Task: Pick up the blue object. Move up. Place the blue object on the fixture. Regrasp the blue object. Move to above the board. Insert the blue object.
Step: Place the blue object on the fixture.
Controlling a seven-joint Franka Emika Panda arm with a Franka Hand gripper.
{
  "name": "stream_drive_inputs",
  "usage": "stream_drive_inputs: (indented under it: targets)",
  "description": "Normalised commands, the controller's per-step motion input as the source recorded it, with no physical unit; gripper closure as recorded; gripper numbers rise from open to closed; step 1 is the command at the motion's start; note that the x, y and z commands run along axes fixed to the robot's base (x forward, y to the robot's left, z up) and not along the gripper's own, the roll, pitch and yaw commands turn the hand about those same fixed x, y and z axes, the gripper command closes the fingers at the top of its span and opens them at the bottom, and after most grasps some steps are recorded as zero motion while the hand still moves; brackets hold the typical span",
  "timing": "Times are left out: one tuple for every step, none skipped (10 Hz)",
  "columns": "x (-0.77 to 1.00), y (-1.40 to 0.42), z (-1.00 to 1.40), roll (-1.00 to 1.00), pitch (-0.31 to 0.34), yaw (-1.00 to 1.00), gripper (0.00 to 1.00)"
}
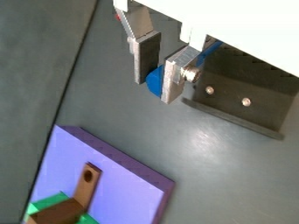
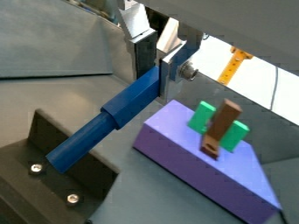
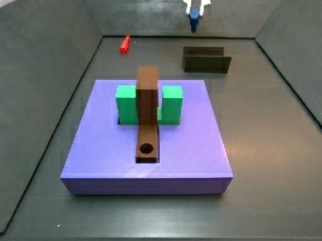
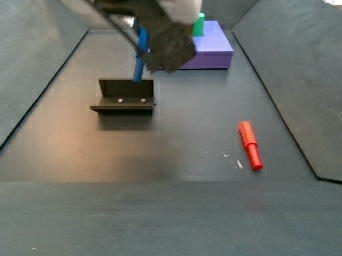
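Observation:
My gripper [image 1: 158,85] is shut on the blue object [image 1: 152,81], a slim blue peg, near one end. In a wrist view the peg [image 2: 107,121] runs out long from the fingers toward the fixture [image 2: 41,179]. In a side view the gripper [image 4: 160,38] holds the peg [image 4: 140,58] hanging down, its low end just over the dark fixture [image 4: 124,97]. In a side view the gripper [image 3: 195,9] is high at the back, above the fixture [image 3: 205,59]. The purple board [image 3: 189,155] carries a green block [image 3: 171,104] and a brown bar [image 3: 149,113] with a round hole.
A red peg [image 4: 249,145] lies on the floor away from the fixture; it also shows in a side view [image 3: 126,44] near the back wall. Grey walls ring the floor. The board [image 1: 105,175] lies apart from the fixture [image 1: 246,92].

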Motion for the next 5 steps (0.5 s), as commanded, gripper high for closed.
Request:
stream_drive_inputs:
  targets:
    - [0.55, -0.03, -0.51, -0.09, 0.000, 0.15, 1.00]
    - [0.56, -0.12, -0.43, -0.15, 0.000, 0.15, 1.00]
    - [0.57, -0.16, -0.40, -0.16, 0.000, 0.10, 1.00]
    - [0.49, -0.15, -0.33, -0.20, 0.000, 0.05, 1.00]
    - [0.38, -0.08, -0.34, -0.18, 0.000, 0.12, 1.00]
